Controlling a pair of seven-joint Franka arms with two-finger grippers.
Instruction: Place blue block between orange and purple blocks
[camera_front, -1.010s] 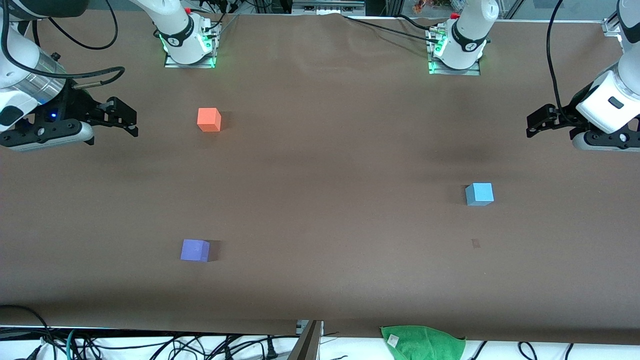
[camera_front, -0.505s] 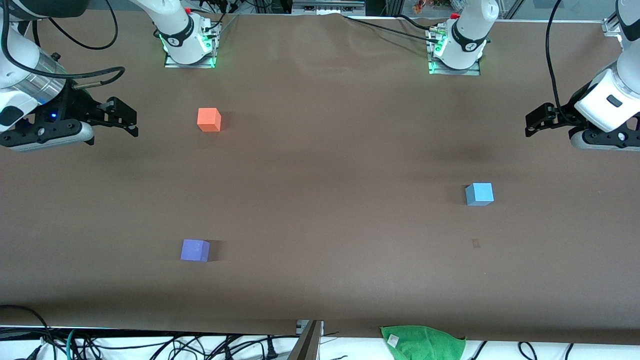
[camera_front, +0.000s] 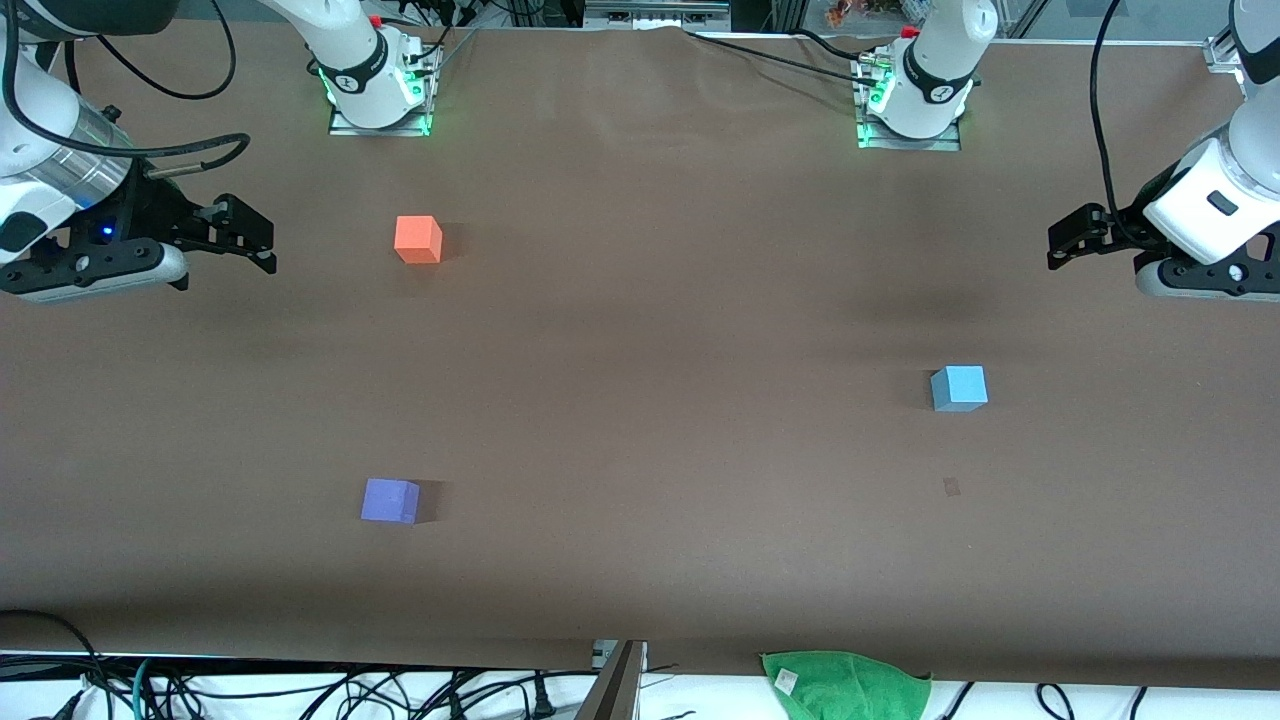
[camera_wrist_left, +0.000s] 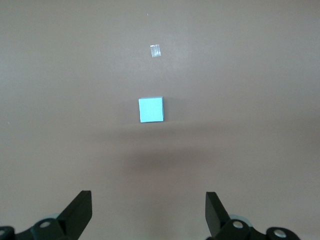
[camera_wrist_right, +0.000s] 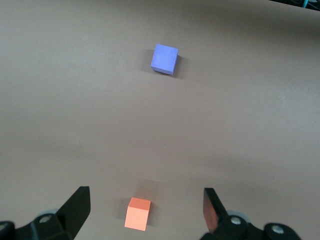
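Front view: blue block (camera_front: 959, 388) is seen at right of frame, untouched on the bench (camera_front: 650, 350).
Left claw (camera_front: 1062, 243), spread wide, should be lowered squarely; right claw (camera_front: 255, 236) waits, also spread.

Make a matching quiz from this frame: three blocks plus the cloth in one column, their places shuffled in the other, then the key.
Column 1
1. blue block
2. orange block
3. purple block
4. green cloth

Column 2
A. toward the right arm's end, nearest of the three blocks to the front camera
B. at the table's edge closest to the front camera
C. toward the left arm's end, alone on the brown table
D. toward the right arm's end, closest block to the robot bases

Pairs: 1-C, 2-D, 3-A, 4-B

Both tools, left tool and right tool, hang open and hold nothing.
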